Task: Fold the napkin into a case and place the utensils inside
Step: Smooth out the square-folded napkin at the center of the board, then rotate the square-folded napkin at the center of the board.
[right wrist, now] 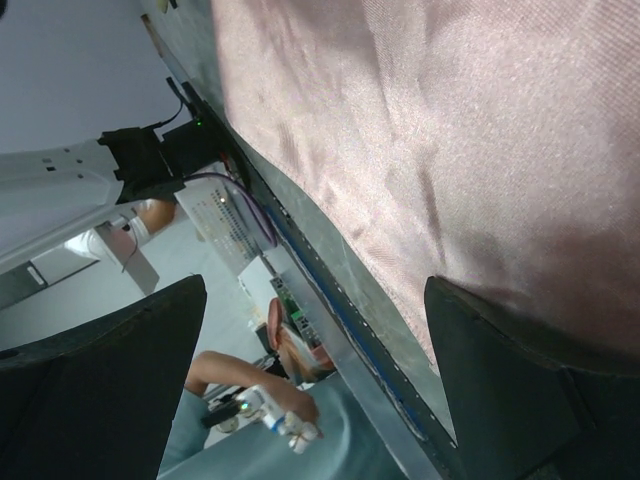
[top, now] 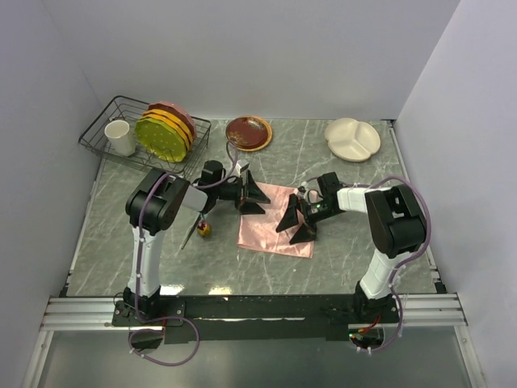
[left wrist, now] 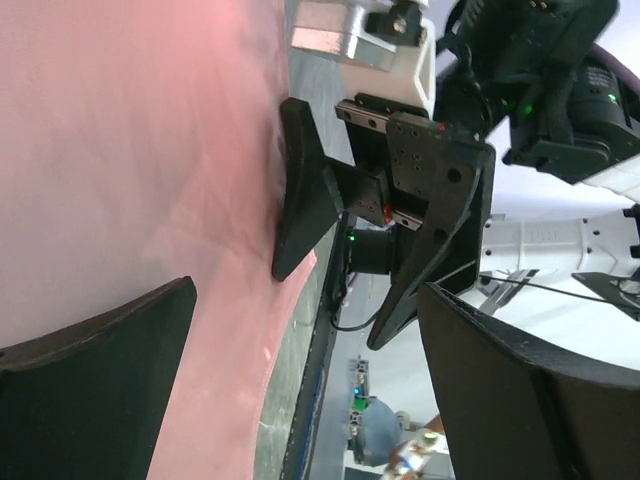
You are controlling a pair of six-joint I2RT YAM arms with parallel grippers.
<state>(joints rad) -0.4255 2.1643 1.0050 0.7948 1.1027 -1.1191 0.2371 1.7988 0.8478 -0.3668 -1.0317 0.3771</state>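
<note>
Napkin (top: 271, 226), flat, spreading rightward from under the left gripper (top: 252, 196) and leftward from under the right gripper (top: 297, 222), equally near; both jaws wide, empty.

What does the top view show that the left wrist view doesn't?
Only top: the utensils lying left of the napkin, the rack and the brown plate. Only left wrist: a close look at the right gripper, one finger over the napkin, the other past its edge. Both: napkin, open right gripper.

Bright, even overhead light, soft shadows; washed-out sheen on the napkin (left wrist: 130, 130), blurry near edges.
</note>
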